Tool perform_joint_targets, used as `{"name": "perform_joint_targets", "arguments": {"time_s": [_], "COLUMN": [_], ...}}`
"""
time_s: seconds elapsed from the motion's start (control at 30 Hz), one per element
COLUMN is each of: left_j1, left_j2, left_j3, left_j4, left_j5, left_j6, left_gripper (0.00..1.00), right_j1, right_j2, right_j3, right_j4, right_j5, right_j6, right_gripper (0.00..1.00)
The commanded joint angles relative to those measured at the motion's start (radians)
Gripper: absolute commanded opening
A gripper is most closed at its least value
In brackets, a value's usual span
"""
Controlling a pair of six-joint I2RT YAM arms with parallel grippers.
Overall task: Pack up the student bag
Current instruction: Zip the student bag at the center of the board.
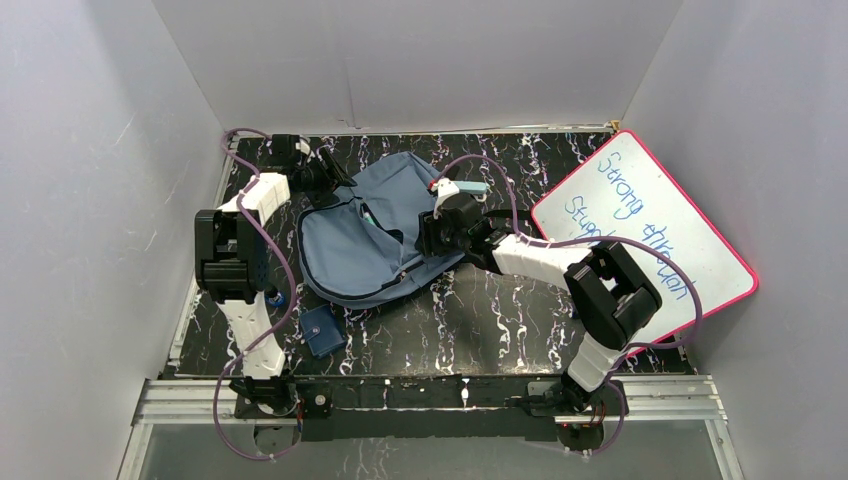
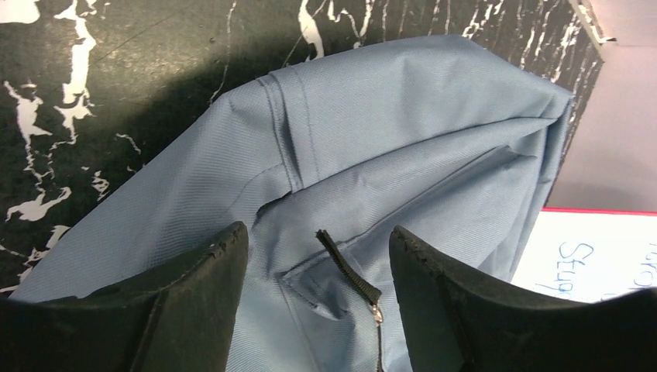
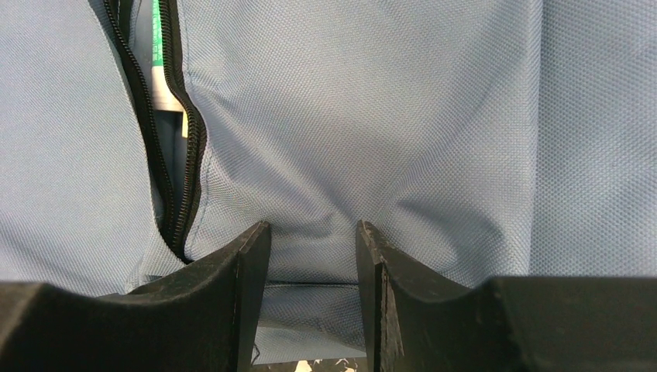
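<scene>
Black fingers (image 3: 232,294) of the right claw (image 3: 313,229) fill the foreground, pressed onto a fold of slate-blue fabric at the edge of the student bag (image 3: 403,116); creases run into the pinch. Left of that claw a black zipper (image 3: 186,163) gapes, with something green and white (image 3: 159,54) showing inside. Behind the claw, the right arm stretches low from a bent elbow, its forearm reaching leftward over the marbled surface (image 1: 480,320). A whiteboard (image 1: 640,230) leans beyond that elbow.

The left claw (image 2: 316,232) hangs spread, gripping nothing, straddling a loose zipper end (image 2: 349,267) over the bag's far corner. Its arm rises upright from the base, then folds forward and down. The bag lies slumped on the surface between the two claws. Well behind the left claw, near the arm's base, lies a small dark-blue pouch (image 1: 322,332).
</scene>
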Motion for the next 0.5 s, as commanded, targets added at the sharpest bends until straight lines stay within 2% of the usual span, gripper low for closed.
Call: {"name": "perform_joint_targets", "arguments": {"time_s": [0.0,0.47], "left_j1": [-0.007,-0.027], "left_j2": [-0.018,-0.04], "left_j3": [0.021,-0.064], "left_j4": [0.046,0.099], "left_j5": [0.062,0.105], "left_j6": [-0.046,-0.127], "left_gripper": [0.64,0.62], "right_j1": [-0.002,-0.002], "right_j2": [0.008,0.007], "right_j3": [-0.03,-0.025], "right_j4": [-0.118,-0.134], "right_j5": [0.037,0.052], "right_j6": [0.014,0.021], "right_gripper": [0.53,0.53]}}
